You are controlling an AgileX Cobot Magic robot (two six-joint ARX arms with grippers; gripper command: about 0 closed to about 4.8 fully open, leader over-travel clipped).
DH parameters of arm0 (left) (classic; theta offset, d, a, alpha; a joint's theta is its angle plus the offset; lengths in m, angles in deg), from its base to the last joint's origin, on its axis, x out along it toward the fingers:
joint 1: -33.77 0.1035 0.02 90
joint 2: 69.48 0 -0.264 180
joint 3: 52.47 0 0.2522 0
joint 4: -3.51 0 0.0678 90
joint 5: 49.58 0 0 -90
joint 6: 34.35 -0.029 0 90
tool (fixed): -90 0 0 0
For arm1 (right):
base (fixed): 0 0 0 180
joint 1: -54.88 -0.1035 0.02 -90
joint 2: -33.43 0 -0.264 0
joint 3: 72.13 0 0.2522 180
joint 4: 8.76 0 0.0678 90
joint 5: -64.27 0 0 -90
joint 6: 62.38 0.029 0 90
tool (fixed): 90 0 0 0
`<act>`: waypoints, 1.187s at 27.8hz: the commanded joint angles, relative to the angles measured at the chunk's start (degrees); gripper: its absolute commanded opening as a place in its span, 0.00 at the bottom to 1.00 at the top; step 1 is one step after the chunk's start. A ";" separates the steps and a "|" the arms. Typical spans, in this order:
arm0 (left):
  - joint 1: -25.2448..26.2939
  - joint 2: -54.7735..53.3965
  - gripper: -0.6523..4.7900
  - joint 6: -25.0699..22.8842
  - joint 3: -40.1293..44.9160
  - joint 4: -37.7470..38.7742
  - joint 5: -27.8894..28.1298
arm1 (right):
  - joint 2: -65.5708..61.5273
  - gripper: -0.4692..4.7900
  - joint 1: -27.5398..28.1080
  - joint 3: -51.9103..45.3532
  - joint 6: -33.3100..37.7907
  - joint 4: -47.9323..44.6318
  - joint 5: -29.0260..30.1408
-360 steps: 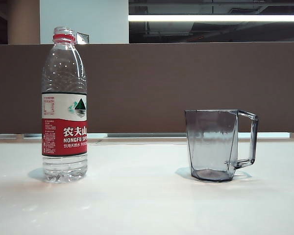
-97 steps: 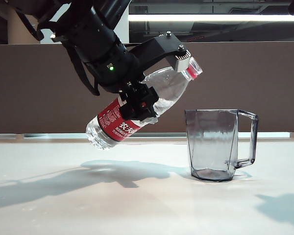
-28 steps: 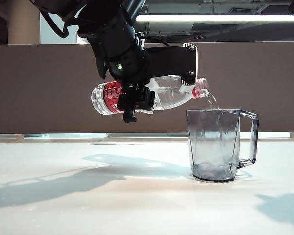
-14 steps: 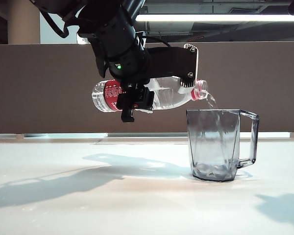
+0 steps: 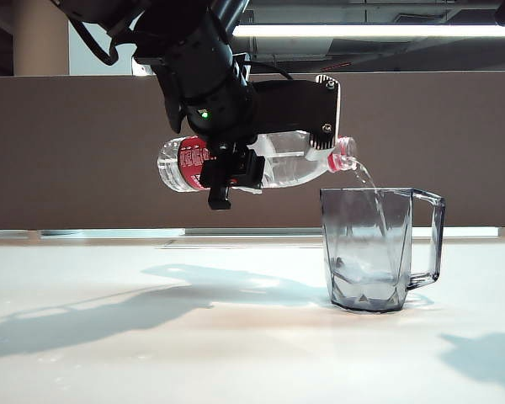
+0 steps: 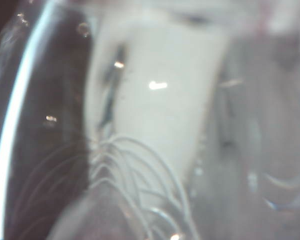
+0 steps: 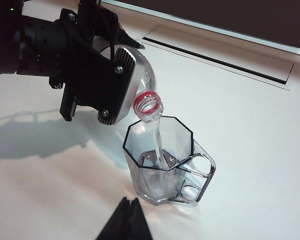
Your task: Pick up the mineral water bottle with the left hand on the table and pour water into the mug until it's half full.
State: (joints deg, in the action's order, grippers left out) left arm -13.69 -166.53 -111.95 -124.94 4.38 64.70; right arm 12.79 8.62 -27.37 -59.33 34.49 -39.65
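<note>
My left gripper [image 5: 278, 151] hangs above the white table [image 5: 236, 345], shut on the mineral water bottle [image 5: 290, 164]. The bottle lies nearly level, and its red-ringed open mouth [image 7: 148, 105] sits just over the rim of the mug [image 5: 374, 248]. A thin stream of water [image 5: 372, 192] falls from the mouth into the grey faceted mug [image 7: 162, 167], and a shallow pool covers its bottom. In the left wrist view blurred clear plastic of the bottle [image 6: 155, 125] fills the picture. My right gripper [image 7: 129, 220] is shut and holds nothing, hovering near the mug on its handle side.
A brown partition [image 5: 421, 143] runs behind the table. A long recessed slot [image 7: 215, 55] lies in the tabletop beyond the mug. The left arm's shadow [image 5: 151, 295] falls on the table left of the mug.
The bottle went from standing on the table to being held tipped over the mug. Over the last second the stream has thickened and the water in the mug has risen; the arm barely moved.
</note>
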 commanded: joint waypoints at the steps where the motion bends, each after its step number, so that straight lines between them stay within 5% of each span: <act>1: -0.13 0.46 0.51 -0.20 -0.66 -2.64 0.59 | 0.07 0.08 0.02 0.28 -0.07 -1.03 -0.13; 33: -0.09 0.48 0.51 -1.90 -0.66 -3.06 1.62 | 0.07 0.08 0.02 0.28 -0.07 -1.03 -0.13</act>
State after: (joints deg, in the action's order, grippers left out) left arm -13.69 -166.53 -113.43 -124.94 3.51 65.81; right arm 12.79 8.62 -27.37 -59.33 34.49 -39.65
